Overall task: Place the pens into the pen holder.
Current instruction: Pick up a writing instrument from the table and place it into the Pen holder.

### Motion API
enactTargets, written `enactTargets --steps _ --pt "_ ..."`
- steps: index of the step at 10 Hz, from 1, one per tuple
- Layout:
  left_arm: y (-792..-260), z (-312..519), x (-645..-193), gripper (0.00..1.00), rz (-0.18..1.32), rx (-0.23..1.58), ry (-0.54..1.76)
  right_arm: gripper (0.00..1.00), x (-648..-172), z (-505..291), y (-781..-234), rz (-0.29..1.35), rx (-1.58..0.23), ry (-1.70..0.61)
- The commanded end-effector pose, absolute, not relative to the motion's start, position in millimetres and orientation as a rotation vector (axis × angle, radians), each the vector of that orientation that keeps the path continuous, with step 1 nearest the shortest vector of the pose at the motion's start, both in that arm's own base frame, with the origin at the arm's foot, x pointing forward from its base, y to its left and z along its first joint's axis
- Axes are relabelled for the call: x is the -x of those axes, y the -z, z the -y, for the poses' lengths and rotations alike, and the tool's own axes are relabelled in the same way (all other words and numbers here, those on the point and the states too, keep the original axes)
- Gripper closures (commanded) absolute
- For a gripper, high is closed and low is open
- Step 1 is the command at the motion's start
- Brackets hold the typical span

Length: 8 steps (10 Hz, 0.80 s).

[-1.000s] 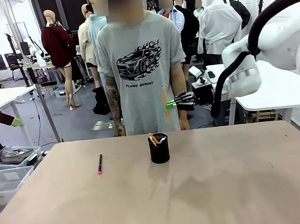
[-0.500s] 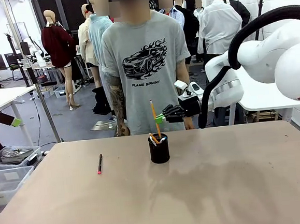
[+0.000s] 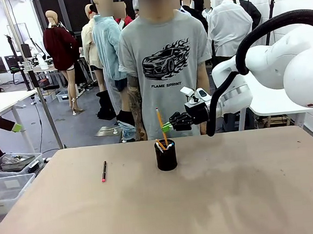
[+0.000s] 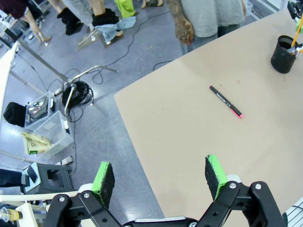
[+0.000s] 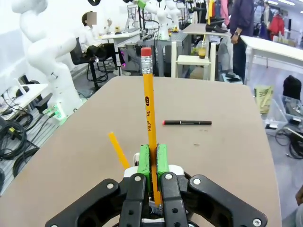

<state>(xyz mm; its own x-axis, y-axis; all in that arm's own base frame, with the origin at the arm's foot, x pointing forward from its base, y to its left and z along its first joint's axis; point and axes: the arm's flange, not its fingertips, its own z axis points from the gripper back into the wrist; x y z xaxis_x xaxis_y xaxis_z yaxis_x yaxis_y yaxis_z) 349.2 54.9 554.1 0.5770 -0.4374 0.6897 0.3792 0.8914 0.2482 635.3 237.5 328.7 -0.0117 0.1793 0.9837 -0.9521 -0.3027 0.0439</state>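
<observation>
While right end effector (image 3: 167,127) clamps pencil (image 3: 160,121) | lower end @ pen holder (image 3: 166,157) rim

There is one pen holder (image 3: 166,158), a black mesh cup. I count five pens: one dark pen (image 3: 104,171) with a pink tip, one yellow pencil (image 3: 160,121), and three showing above the holder's rim, one orange stick (image 3: 159,144) and two pale sticks (image 3: 169,146). There are two end effectors, the right end effector (image 3: 167,127) and the left end effector (image 4: 161,177). There is one counter (image 3: 233,197), and one person (image 3: 166,67) at its far side.
</observation>
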Motion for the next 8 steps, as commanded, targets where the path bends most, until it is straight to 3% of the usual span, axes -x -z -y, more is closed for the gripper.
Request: enactTargets --steps 1,8 --pt "-554.1 -54.8 -349.5 0.00 0.829 -0.075 0.457 1.00 -646.3 -240.5 -323.8 0.846 -1.272 -1.500" --pt "-554.1 -54.8 -349.5 0.00 0.829 -0.075 0.457 1.00 -639.1 -240.9 -292.1 0.745 -1.215 -1.481"
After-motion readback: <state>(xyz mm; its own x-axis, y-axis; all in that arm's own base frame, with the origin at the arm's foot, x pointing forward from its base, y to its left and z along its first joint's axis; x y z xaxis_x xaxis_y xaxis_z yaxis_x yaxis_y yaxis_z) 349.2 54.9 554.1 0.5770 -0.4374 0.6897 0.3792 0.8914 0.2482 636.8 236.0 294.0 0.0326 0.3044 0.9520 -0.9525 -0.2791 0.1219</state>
